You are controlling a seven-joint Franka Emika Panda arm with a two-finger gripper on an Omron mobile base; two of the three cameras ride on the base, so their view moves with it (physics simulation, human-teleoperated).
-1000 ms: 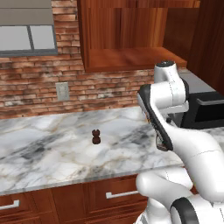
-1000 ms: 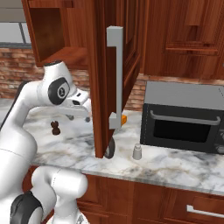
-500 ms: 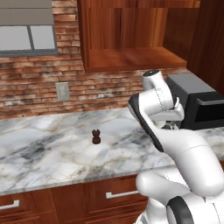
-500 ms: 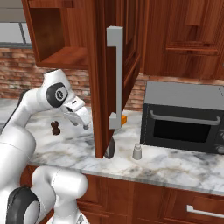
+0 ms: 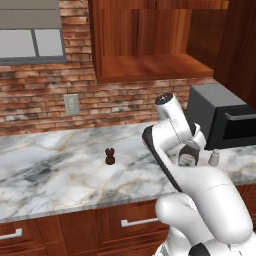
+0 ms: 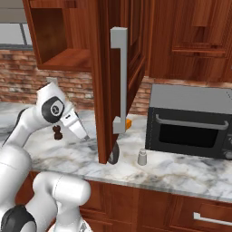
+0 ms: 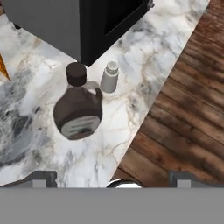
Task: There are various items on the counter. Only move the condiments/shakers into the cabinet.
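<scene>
In the hand view, the dark bottle stands on the white marble counter, just left of centre, with the pale grey shaker right behind it. My gripper is open above them, its fingertips spread wide and holding nothing. From the left base, the bottle and shaker stand beside my forearm, and the brown pepper mill stands alone at mid-counter. The cabinet is open above. An orange wedge lies behind the open door.
A black microwave sits on the counter right of the bottle. The open cabinet door with its long grey handle hangs over the counter and hides most of the bottle. Wooden floor lies beyond the counter's front edge.
My arm has swung lower and slightly to the left, bringing the hand down toward the bottle and pale shaker. The jaws have stayed open. Nothing on the counter has moved.
</scene>
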